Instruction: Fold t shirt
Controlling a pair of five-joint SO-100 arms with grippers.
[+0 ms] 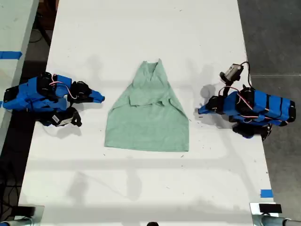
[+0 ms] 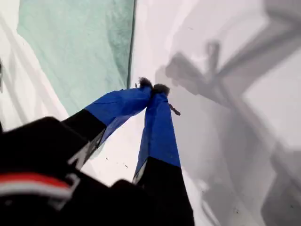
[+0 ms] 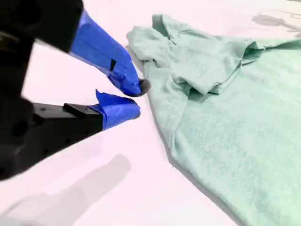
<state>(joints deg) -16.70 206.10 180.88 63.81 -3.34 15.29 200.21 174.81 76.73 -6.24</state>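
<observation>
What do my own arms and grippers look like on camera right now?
Both arms are bright blue segments with black joints and motors. My first gripper and my second gripper each have tapering blue fingers with dark tips on black bases. Thin red and white wires loop over each arm, and a small grey camera module with a black cable sits by the exterior view's right arm.

A long white table fills most of the exterior view, brightly lit, with soft shadows across it. Dark grey floor lies beyond its edge at the exterior view's right. Blue tape marks the table's edge there, and another blue strip marks a pale surface at the exterior view's left.
</observation>
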